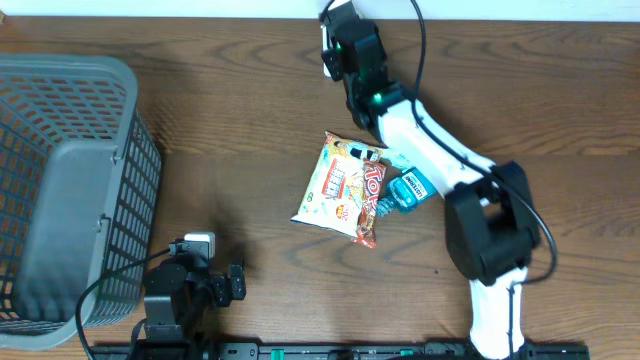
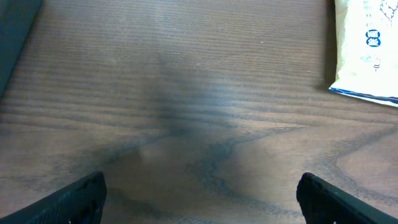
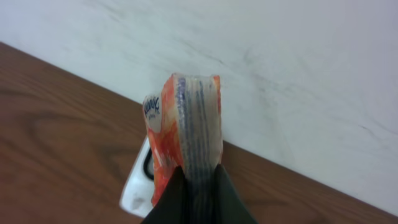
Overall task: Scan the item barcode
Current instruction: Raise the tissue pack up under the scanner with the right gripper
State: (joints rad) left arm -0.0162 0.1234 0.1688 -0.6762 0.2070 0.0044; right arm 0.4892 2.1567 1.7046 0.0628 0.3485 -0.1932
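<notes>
Right end effector (image 3: 198, 180) clamps an orange packet (image 3: 186, 118) edge-up at the tabletop's (image 3: 56, 124) far edge; left end effector (image 2: 200, 199) hangs wide open, empty, by the near edge. Presenting seems under way: next the barcode must face a scanner, which I cannot see.

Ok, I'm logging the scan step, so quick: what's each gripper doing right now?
Left gripper: open, holding nothing, over bare table.
Right gripper: shut on the orange snack packet, pinched by its edge.
</notes>
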